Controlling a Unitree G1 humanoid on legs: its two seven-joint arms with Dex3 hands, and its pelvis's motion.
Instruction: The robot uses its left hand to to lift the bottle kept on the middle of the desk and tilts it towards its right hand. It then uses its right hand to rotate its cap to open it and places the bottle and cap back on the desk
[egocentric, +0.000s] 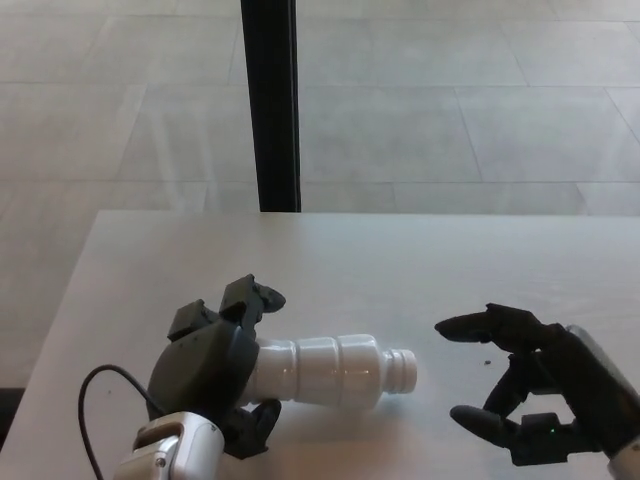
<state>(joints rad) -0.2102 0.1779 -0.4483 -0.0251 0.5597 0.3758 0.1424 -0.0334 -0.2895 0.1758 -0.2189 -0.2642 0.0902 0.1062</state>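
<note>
Left hand (215, 375): lower left of view, over the desk's near edge. Fingers wrapped round the base end of the bottle, two fingers (245, 300) over the top, thumb underneath. Firm hold, nothing else in it.

Bottle (330, 370): white, ribbed, lying close to level, base in the left hand, neck pointing to the robot's right. Sits above the middle-near part of the desk; whether it touches the surface I cannot tell, a soft shadow lies under it.

Cap (402, 368): white, at the neck end, facing the right hand. Whether it is a cap or a bare threaded neck is hard to tell at this size.

Right hand (540, 395): lower right of view, palm turned toward the bottle. Fingers spread wide, upper finger reaching left, thumb (480, 422) curled below. Holds nothing. Apart from the cap, a clear gap between them.

Desk (400, 260): pale top, fills lower half of view. A small dark speck (487, 347) on it near the right hand's upper finger.

Cable (100, 400): thin black loop by the left wrist.

Wrist (175, 450): white casing at bottom edge, left arm.

Post (270, 105): black upright behind the desk's far edge.

Floor (450, 100): large pale tiles beyond.
</note>
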